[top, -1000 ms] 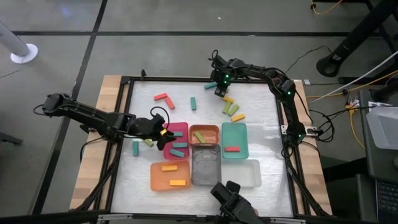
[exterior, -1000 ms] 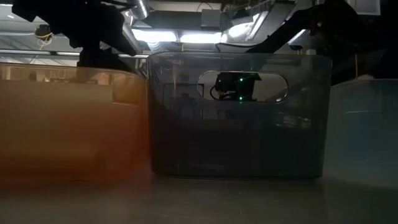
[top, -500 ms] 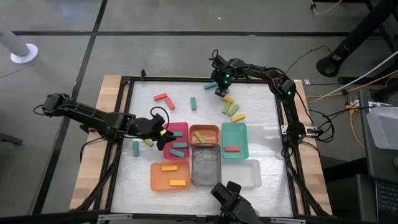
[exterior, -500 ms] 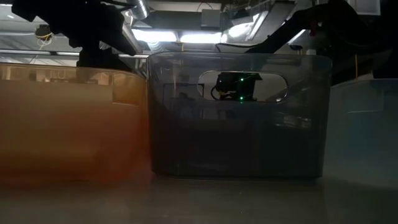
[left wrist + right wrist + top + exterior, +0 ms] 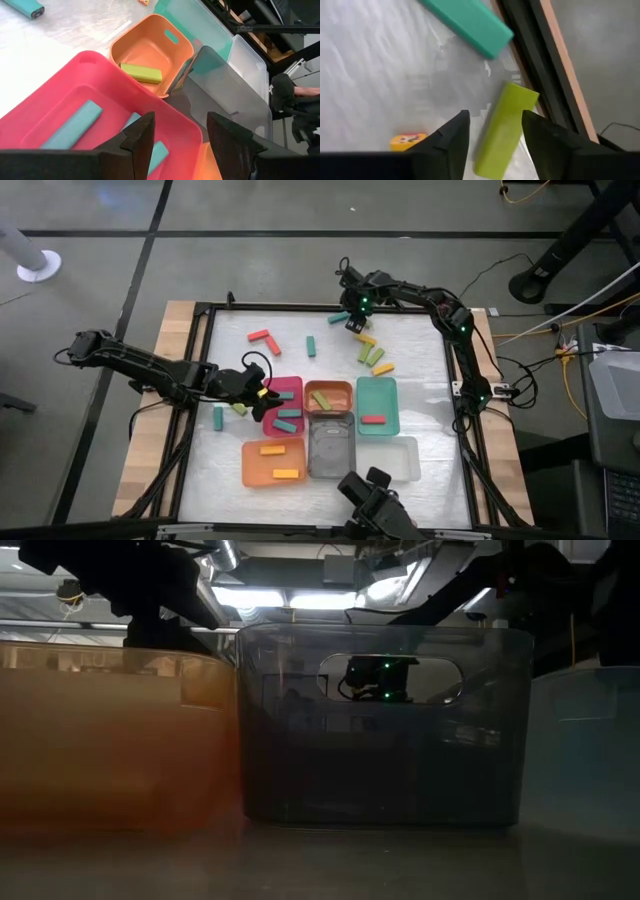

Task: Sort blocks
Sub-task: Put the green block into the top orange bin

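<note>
My right gripper stands open near the table's far edge, pointing down. A lime green block lies on the table between its fingers; I cannot tell whether a finger touches it. Close by lie a teal block and a yellow-orange block. My left gripper hangs open with nothing between its fingers over the pink tray, which holds three teal blocks. Other blocks lie loose on the table: red ones, two teal ones, lime and yellow-orange ones.
A small orange tray holds a lime block, a teal tray a red block, and a large orange tray two yellow-orange blocks. A grey tray and a clear tray stand near the front. The black frame rail runs beside the lime block.
</note>
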